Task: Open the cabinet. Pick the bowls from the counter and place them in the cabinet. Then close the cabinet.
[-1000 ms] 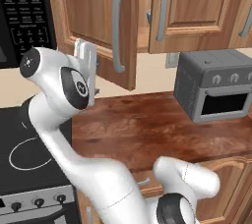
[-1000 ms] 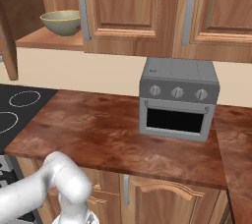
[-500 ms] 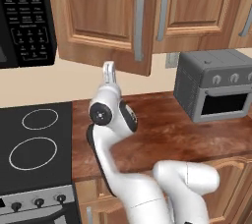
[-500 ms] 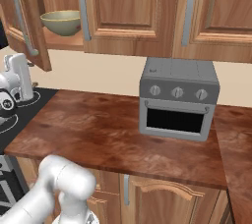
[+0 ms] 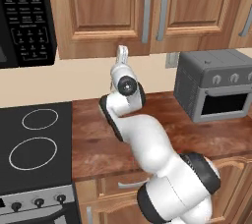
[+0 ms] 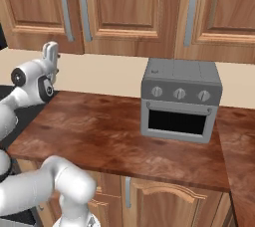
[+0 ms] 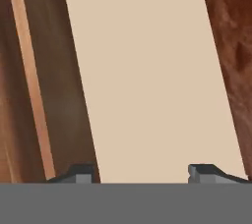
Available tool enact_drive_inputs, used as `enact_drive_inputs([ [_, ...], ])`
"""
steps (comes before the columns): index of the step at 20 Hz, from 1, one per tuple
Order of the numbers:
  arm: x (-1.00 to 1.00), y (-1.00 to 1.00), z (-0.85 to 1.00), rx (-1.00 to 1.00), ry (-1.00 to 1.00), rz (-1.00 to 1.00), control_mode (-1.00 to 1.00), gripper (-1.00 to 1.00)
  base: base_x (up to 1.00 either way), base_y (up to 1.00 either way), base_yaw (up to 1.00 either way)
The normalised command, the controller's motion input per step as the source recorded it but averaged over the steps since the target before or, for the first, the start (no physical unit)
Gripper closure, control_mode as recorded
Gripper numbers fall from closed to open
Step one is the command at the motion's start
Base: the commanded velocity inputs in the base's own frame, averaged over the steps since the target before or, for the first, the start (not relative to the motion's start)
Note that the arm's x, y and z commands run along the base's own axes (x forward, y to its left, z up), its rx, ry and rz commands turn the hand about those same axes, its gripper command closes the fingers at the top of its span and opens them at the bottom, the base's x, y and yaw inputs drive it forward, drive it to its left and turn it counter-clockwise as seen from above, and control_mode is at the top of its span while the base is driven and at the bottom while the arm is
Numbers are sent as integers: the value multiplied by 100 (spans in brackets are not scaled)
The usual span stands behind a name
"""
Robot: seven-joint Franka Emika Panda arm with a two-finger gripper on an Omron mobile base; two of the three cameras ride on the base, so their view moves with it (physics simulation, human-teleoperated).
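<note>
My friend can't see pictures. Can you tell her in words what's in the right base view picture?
A white robot arm lifts its gripper just below the closed brown wall cabinet with two long grey handles. Beside it lies a reddish-brown counter with a grey toaster oven standing on it against the cream wall.

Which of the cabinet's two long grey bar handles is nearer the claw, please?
The left door's handle, which stands almost directly above the claw; the right door's handle sits farther right.
</note>
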Motion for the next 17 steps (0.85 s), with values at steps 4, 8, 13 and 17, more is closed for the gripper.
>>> enact_drive_inputs([
  [4, 100, -14, 100, 33, 43, 2, -100, -100, 0, 0, 0],
  [8, 93, -20, 100, 28, 58, 0, -100, -100, 0, 0, 0],
  [13, 73, -20, 96, 23, 66, 0, -100, -100, 0, 0, 0],
  [17, 11, -23, 100, 18, 55, 0, -100, -100, 0, 0, 0],
])
